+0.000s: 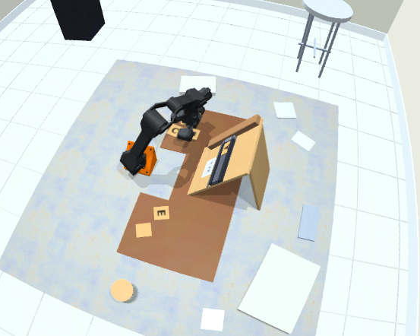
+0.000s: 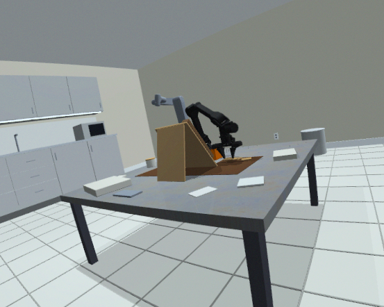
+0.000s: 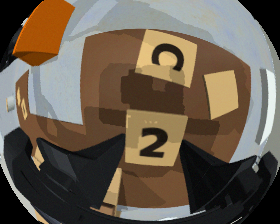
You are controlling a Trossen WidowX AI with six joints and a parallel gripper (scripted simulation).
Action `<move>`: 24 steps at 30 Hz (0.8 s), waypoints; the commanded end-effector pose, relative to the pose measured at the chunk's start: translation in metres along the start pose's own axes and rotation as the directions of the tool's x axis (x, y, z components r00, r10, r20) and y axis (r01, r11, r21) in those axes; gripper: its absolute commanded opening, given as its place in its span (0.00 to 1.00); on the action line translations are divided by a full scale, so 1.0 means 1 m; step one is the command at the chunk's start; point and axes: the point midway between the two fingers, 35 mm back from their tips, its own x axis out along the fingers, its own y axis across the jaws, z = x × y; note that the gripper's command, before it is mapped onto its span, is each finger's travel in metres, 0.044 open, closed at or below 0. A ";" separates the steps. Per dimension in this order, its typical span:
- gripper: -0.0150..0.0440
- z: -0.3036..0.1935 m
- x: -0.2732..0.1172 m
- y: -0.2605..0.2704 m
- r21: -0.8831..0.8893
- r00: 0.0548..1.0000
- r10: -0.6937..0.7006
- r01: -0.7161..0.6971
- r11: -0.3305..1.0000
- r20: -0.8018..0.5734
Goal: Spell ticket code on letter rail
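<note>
My gripper (image 3: 153, 141) (image 2: 228, 158) is shut on the tile marked 2 (image 3: 163, 122), low over the brown mat (image 1: 191, 236) (image 3: 103, 65). The C tile (image 1: 174, 131) (image 3: 186, 50) lies just beside it, and a blank-faced tile (image 3: 222, 95) lies to its right in the wrist view. An E tile (image 1: 161, 213) and another blank-faced tile (image 1: 143, 229) lie on the mat's other part. The sloping board (image 1: 244, 152) carries the dark rail (image 1: 219, 167), with one tile (image 1: 226, 147) near its upper end; its letter is unclear. The ticket (image 1: 209, 167) is too small to read.
A wooden block (image 1: 235, 131) runs along the board's upper side edge. The orange arm base (image 1: 148, 161) stands left of the mat. A white box (image 1: 197, 84) lies behind the gripper. A round tan object (image 1: 121, 290), a large white slab (image 1: 280, 289) and flat cards lie around the mat.
</note>
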 end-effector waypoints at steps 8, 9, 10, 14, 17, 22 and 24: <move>0.25 0.000 -0.008 0.000 0.006 1.000 -0.002 0.002 1.000 0.004; 0.25 0.000 -0.008 0.000 0.006 1.000 -0.002 0.002 1.000 0.004; 0.25 0.000 -0.009 0.000 0.006 1.000 -0.002 0.002 1.000 0.004; 0.25 -0.003 -0.010 0.001 0.020 1.000 -0.011 0.012 1.000 -0.003; 0.25 -0.009 -0.019 0.002 0.080 0.999 -0.045 0.046 0.996 -0.015; 0.25 -0.024 -0.038 0.005 0.210 0.992 -0.118 0.124 0.970 -0.044; 0.25 -0.030 -0.045 0.007 0.258 0.988 -0.144 0.154 0.954 -0.056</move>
